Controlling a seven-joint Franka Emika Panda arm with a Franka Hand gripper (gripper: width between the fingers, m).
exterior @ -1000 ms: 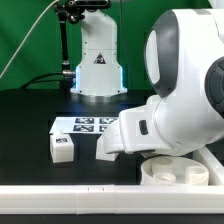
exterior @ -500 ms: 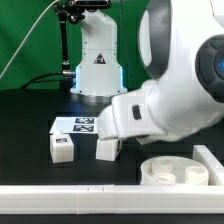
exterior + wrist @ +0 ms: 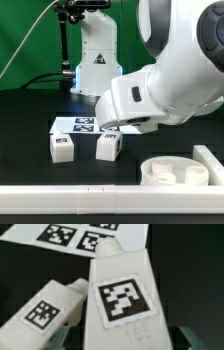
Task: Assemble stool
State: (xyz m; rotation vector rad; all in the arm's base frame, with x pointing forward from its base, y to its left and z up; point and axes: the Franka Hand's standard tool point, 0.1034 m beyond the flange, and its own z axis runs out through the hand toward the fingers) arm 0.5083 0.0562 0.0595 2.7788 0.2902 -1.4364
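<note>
Early in the build, and nothing is joined. The seat [image 3: 180,172] is seen flat on the table [image 3: 30,110] at four o'clock in the exterior view. Its holes are bare and no leg has been fitted.

Two legs are seen near the middle of that view. One leg [image 3: 108,148] stands on the table, with the second leg [image 3: 62,147] at its nine o'clock, close by but apart. The marker board [image 3: 84,124] lies just past both, at their twelve o'clock. A third leg is held just under the arm's hand, partly hidden. A long rail [image 3: 70,194] is seen across six o'clock, untouched.

In the wrist view the gripper [image 3: 125,341] is held over the tagged leg. Its fingers [image 3: 66,336] are closed on it, one on each side of the leg's near end. Dark gaps show on both sides, but the leg is judged to be pinched. In the exterior view the fingers are hidden behind the arm.

Judged from this, a first pick-up is under way. Left to do: the leg carried to the seat at four o'clock and seated in a hole. The same is needed for the other two legs.
</note>
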